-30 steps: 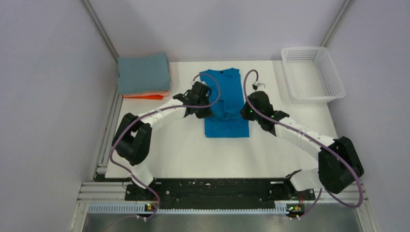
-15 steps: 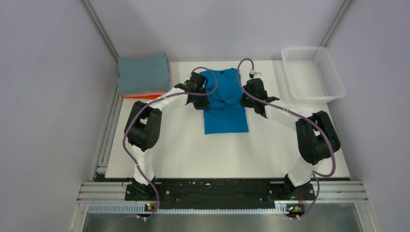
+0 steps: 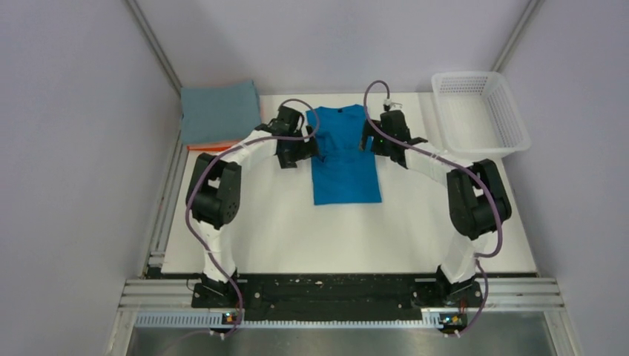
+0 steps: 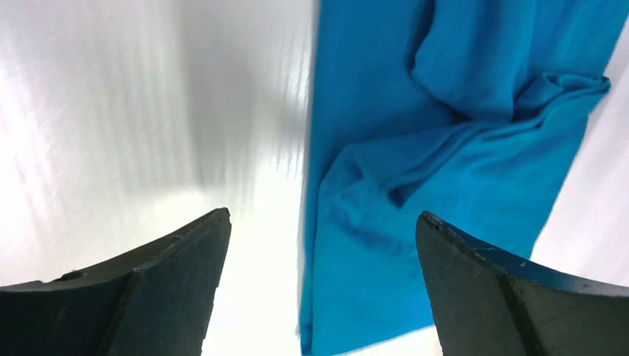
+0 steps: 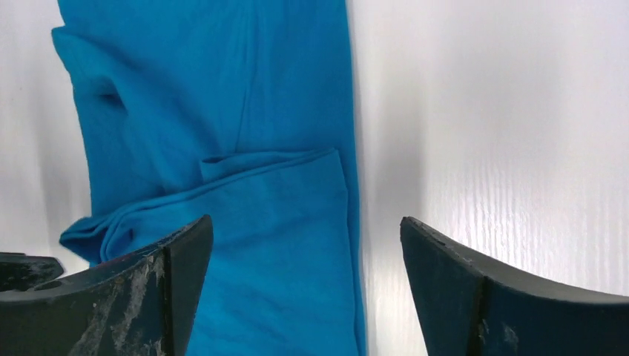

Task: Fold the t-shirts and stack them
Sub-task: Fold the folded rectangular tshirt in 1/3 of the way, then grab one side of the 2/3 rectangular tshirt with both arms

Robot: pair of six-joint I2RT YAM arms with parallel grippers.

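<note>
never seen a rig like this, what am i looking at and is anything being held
Two robot arms are bolted to the near edge of a white table. The wide picture is from a camera above and behind them; the other two are from cameras on each wrist, looking past its own dark fingers. A blue t-shirt lies between the arms. A folded pile sits far left, a white basket far right. The left gripper and right gripper are open over the shirt's edges, holding nothing.

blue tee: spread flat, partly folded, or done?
Partly folded. The blue t-shirt lies as a narrow strip, sleeves turned in, collar showing at the far end, hem end folded up to about the middle. Left gripper and right gripper open at its edges.
</note>
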